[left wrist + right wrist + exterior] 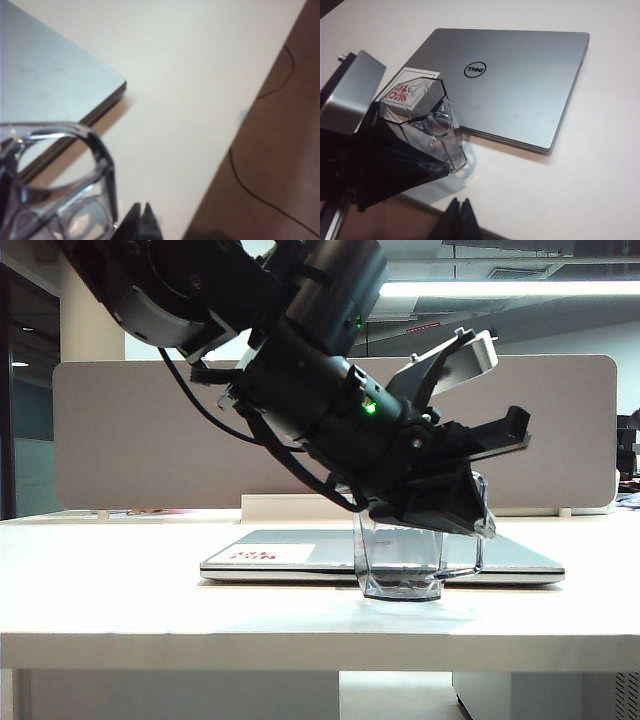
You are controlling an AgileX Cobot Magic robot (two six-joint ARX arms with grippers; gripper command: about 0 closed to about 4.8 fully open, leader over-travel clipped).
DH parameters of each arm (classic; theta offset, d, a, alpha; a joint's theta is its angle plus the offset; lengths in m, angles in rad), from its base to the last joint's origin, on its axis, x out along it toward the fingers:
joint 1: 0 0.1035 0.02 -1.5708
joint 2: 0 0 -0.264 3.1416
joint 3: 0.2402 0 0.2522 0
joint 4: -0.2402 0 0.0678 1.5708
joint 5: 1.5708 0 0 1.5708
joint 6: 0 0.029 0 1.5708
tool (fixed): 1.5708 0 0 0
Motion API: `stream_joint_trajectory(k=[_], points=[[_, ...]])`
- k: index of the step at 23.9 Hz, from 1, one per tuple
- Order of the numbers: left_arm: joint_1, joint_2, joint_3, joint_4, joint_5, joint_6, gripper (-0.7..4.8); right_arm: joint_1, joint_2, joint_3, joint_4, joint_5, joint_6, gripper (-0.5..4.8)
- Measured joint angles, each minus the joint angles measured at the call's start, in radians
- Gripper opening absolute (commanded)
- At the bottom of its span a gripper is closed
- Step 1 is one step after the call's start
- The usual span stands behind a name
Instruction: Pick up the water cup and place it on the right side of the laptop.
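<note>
Exterior view: the water cup is standing by the left end effector, which is shut empty at its rim, in front of the laptop on the worktop; tipping is being risked. The right end effector, fingers together, is being kept clear.

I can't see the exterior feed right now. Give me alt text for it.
The left gripper is shut empty at the water cup's rim, the cup at the table in front of the closed laptop. The black left arm fills the upper frame; the right gripper is out of this view.
</note>
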Motion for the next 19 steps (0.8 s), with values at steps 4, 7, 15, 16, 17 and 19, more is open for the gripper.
stream_joint_trajectory(k=[4, 7, 15, 16, 17, 19], points=[[-0.014, 0.0, 0.0, -0.022, 0.019, 0.0, -0.04, 0.0, 0.0, 0.0, -0.001, 0.001, 0.0, -0.09], [-0.013, -0.001, 0.0, -0.026, 0.018, 0.0, -0.04, -0.001, 0.0, 0.0, -0.001, 0.004, 0.0, -0.09], [-0.015, -0.095, 0.0, -0.285, 0.018, 0.0, -0.04, 0.0, 0.001, -0.003, 0.004, 0.001, 0.005, -0.09], [-0.015, -0.151, 0.0, -0.346, 0.018, 0.001, -0.04, 0.0, 0.002, -0.018, 0.019, -0.002, 0.016, -0.09], [-0.015, -0.198, 0.001, -0.379, 0.018, 0.002, -0.04, 0.0, 0.006, -0.03, 0.024, -0.003, 0.035, -0.09], [-0.015, -0.246, 0.001, -0.41, 0.003, 0.004, -0.04, 0.003, 0.011, -0.046, 0.041, -0.004, 0.054, -0.09]])
